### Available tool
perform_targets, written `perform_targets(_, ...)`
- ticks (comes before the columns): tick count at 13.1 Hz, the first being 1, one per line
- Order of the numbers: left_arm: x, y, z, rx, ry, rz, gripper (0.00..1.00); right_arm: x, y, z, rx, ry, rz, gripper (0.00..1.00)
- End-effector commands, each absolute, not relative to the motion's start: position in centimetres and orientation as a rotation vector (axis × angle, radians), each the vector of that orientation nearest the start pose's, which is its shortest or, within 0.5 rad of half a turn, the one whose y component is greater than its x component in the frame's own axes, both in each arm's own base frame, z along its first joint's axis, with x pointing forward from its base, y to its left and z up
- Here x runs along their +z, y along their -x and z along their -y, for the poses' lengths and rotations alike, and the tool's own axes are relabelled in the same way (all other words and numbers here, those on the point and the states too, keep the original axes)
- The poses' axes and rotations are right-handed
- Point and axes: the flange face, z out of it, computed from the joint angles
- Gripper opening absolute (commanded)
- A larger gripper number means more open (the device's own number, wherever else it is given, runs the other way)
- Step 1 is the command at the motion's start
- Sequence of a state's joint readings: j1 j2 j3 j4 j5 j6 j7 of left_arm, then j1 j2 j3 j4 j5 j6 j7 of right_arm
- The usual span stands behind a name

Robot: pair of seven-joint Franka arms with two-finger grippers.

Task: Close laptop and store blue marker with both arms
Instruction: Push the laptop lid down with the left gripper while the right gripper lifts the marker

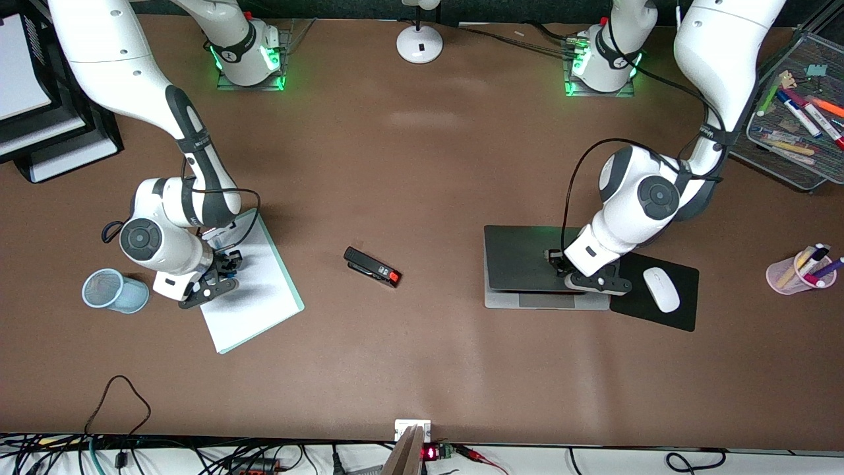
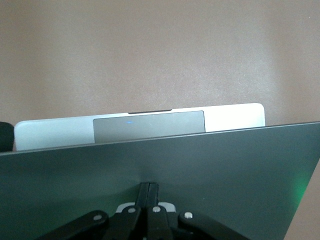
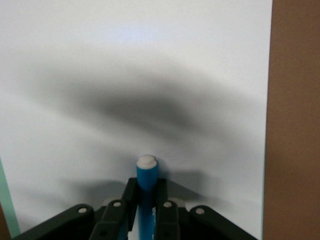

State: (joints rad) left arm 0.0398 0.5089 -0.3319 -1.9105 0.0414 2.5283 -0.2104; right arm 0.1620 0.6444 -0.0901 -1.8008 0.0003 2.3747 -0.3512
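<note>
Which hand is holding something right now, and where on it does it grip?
The right hand is shut on the short bright-blue marker, gripping its barrel below the white end, over the white paper pad. The left hand, shut, holds nothing; it presses the silver-grey laptop's lid.

Front view: high, looking down across the whole table point(image 1: 422, 369) toward both arm bases along the top edge.
Left wrist view: close, looking past the shut left gripper point(image 2: 148, 192) onto the laptop point(image 2: 150, 165) lid; same laptop point(image 1: 527, 264) visible from front.
Right wrist view: very close, down onto white paper pad point(image 3: 150, 75); blue marker point(image 3: 147, 182) between the closed right gripper point(image 3: 145, 210); same pad point(image 1: 264, 290) visible from front.
</note>
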Motion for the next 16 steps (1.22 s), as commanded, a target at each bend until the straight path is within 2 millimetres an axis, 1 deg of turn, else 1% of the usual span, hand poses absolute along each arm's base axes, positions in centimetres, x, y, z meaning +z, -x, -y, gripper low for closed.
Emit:
perform_targets(1,23.7,-62.6,17.5,-0.179,3.297,-0.132,0.01,18.7,-65.2,-5.3,0.083,3.1,0.698,0.08)
perform_targets(2,23.1,-62.6,17.5,-0.172,3.3,-0.132,0.01,19.8,-65.9,-5.4,0.05,3.102,0.702,0.06)
perform_targets(3,22.4,-62.5,17.5,-0.157,3.302,-0.13,0.01,21.5,-66.6,-5.6,0.008,3.104,0.703,0.03)
perform_targets(4,21.9,-62.3,17.5,-0.14,3.302,-0.132,0.01,23.0,-66.9,-5.6,-0.023,3.105,0.704,0.01)
perform_targets(6,21.5,-62.1,17.5,-0.139,3.277,-0.184,0.01,26.1,-67.2,-5.9,-0.08,3.104,0.707,0.0)
perform_targets(7,21.1,-62.0,17.2,-0.129,3.274,-0.185,0.01,27.6,-67.3,-5.9,-0.113,3.099,0.73,0.0)
perform_targets(8,21.1,-62.0,17.2,-0.127,3.274,-0.186,0.01,29.0,-67.4,-5.5,-0.145,3.075,0.839,0.0)
perform_targets(9,21.0,-61.9,17.2,-0.119,3.274,-0.186,0.01,30.2,-67.6,-4.9,-0.17,3.043,0.967,0.0)
perform_targets(10,20.7,-61.6,17.2,-0.107,3.272,-0.188,0.01,31.1,-67.7,-3.6,-0.188,3.021,1.053,0.0)
perform_targets(11,20.6,-61.4,17.2,-0.095,3.269,-0.192,0.01,32.0,-67.7,-2.8,-0.207,2.995,1.139,0.0)
perform_targets(12,20.1,-60.9,17.1,-0.072,3.269,-0.19,0.01,33.4,-67.7,-2.3,-0.241,2.964,1.208,0.0)
perform_targets(13,19.6,-60.6,17.1,-0.055,3.267,-0.191,0.01,34.2,-67.6,-1.2,-0.253,2.919,1.25,0.0)
perform_targets(14,19.2,-60.1,17.1,-0.035,3.265,-0.194,0.01,34.5,-67.4,0.2,-0.249,2.86,1.256,0.01)
perform_targets(15,18.9,-59.8,17.1,-0.023,3.264,-0.196,0.01,34.5,-67.1,1.2,-0.269,2.781,1.242,0.01)
perform_targets(16,18.6,-59.5,17.1,-0.008,3.262,-0.198,0.01,35.0,-67.3,2.5,-0.314,2.711,1.261,0.01)
